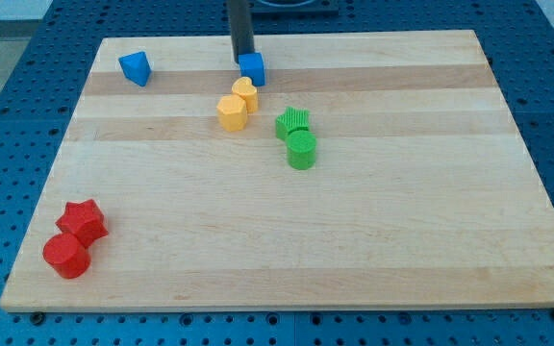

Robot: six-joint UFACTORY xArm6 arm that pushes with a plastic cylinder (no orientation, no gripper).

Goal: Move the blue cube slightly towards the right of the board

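My tip (241,60), a bare rod with no claw to open or close, is at the back-left corner of the blue cube (252,68) near the board's (354,259) top edge.

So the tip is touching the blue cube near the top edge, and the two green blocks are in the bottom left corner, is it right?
Not quite. The camera view shows red blocks in that corner; the green blocks sit near the middle. My tip is at the blue cube, near the top edge.
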